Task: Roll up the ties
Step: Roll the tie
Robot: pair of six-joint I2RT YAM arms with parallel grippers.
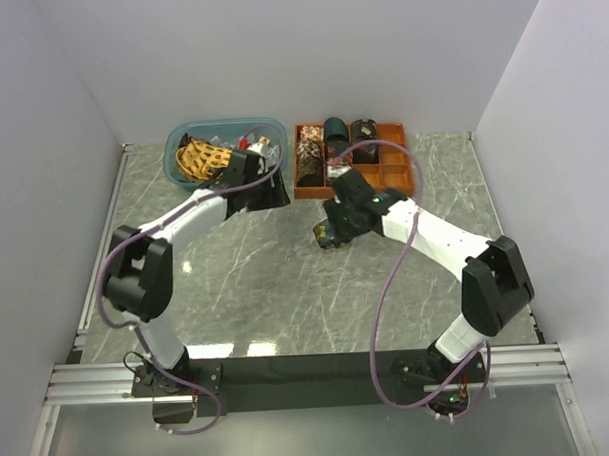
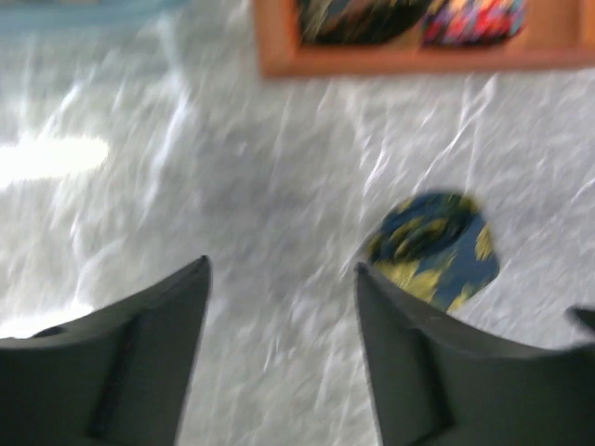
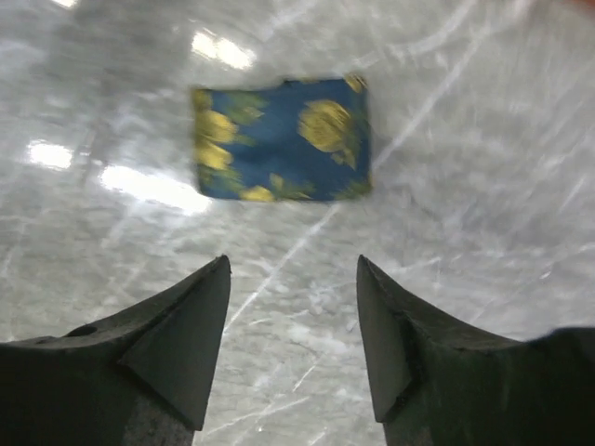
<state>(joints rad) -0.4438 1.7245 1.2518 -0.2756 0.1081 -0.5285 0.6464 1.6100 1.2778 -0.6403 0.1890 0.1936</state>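
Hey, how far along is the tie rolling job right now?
Done: rolled ties sit in the orange tray, and a blue-and-yellow tie lies rolled on the table. In hand: nothing; the left gripper and right gripper are both open and empty. Left: probably traying that roll, then the loose ties in the blue bin.

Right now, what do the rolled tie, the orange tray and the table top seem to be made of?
Rolled tie: probably woven fabric, soft edges, yellow motifs. Tray: matte orange, perhaps wood or plastic. Table top: glossy, veined like marble, mirrors lamps.
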